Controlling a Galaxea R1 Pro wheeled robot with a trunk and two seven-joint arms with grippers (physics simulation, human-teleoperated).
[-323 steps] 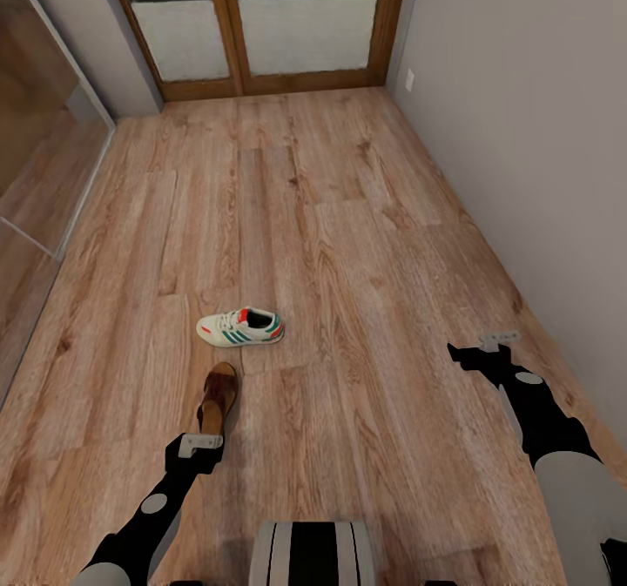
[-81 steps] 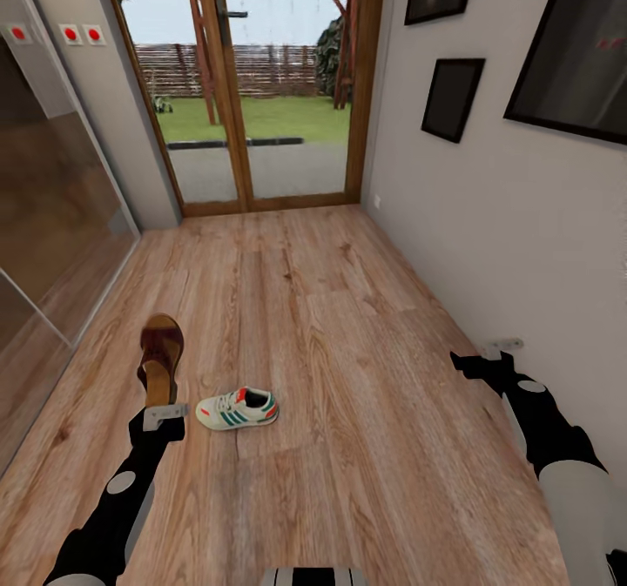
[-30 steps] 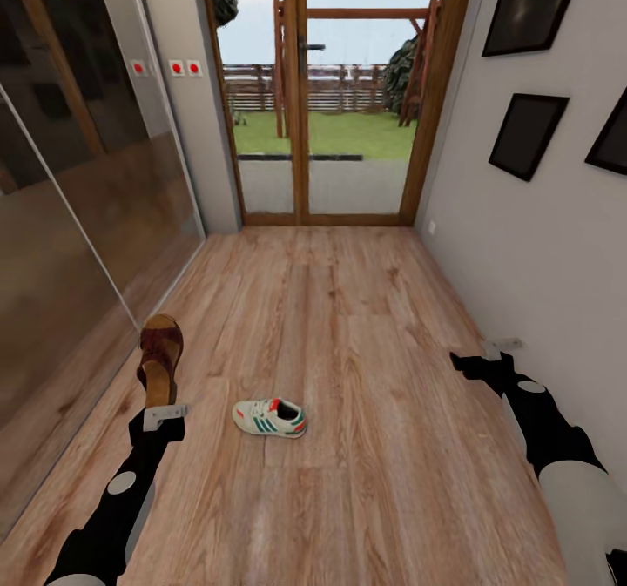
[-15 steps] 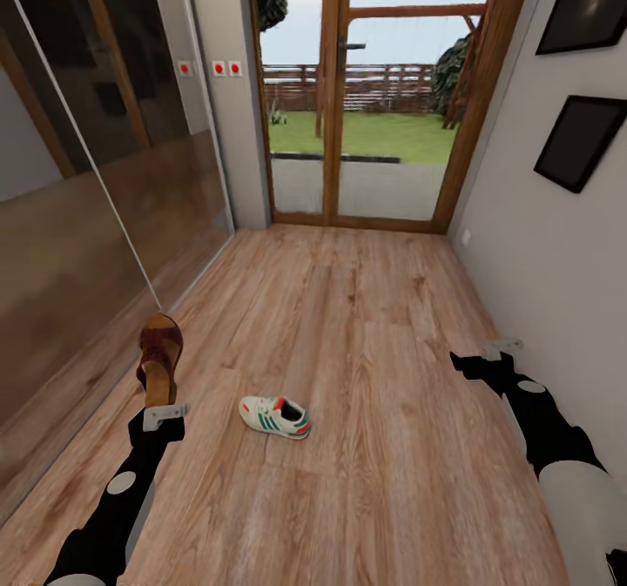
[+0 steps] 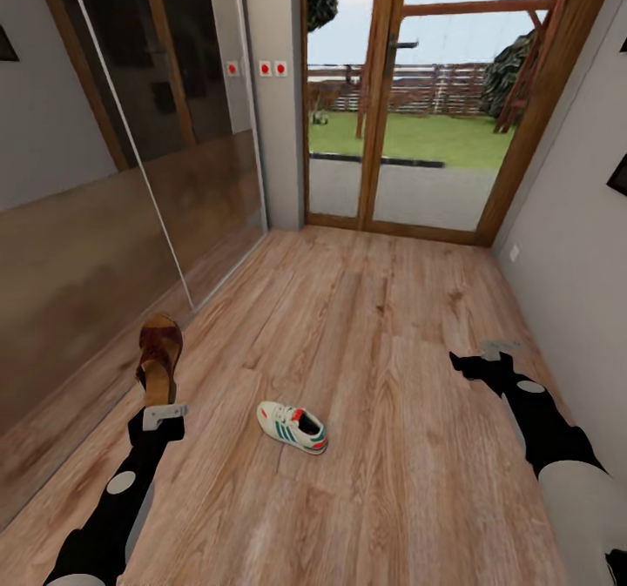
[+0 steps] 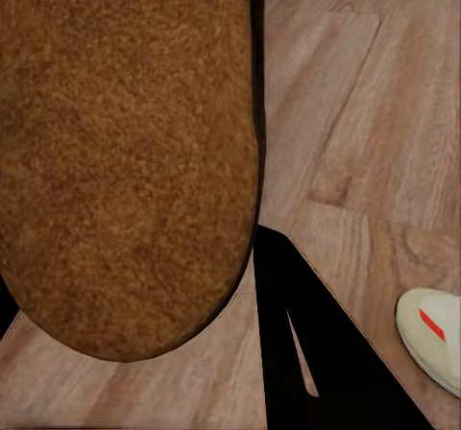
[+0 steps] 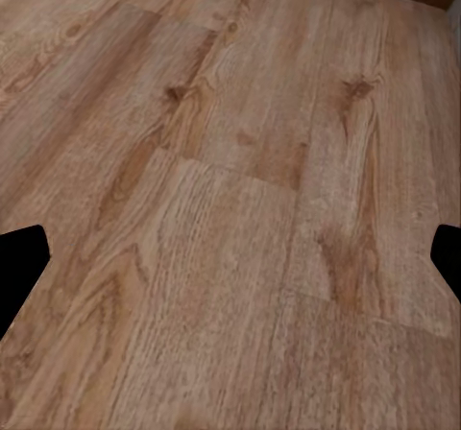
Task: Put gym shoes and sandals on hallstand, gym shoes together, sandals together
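Observation:
My left gripper [image 5: 164, 414] is shut on the heel end of a brown sandal [image 5: 159, 355], which hangs above the corridor floor [image 5: 374, 325] with its toe pointing away from me. The left wrist view looks onto the sandal's tan sole [image 6: 125, 161] up close. One white gym shoe [image 5: 293, 426] with green stripes lies on the planks just right of the left arm, and its toe [image 6: 434, 339] appears beside the sandal. At the right, my right gripper [image 5: 488, 355] hovers open and empty over bare planks [image 7: 230, 257]. The hallstand is out of view.
Glass sliding panels [image 5: 131, 177] run along the left side. A wood-framed glass door [image 5: 392, 133] closes the corridor's far end. A grey wall [image 5: 575, 246] stands close to the right arm. Open flooring stretches ahead.
The camera has swung left, so the door and gym shoe slid right in the picture. Since the oldest frame the sandal has been lifted off the floor by my left gripper. The arms hold still.

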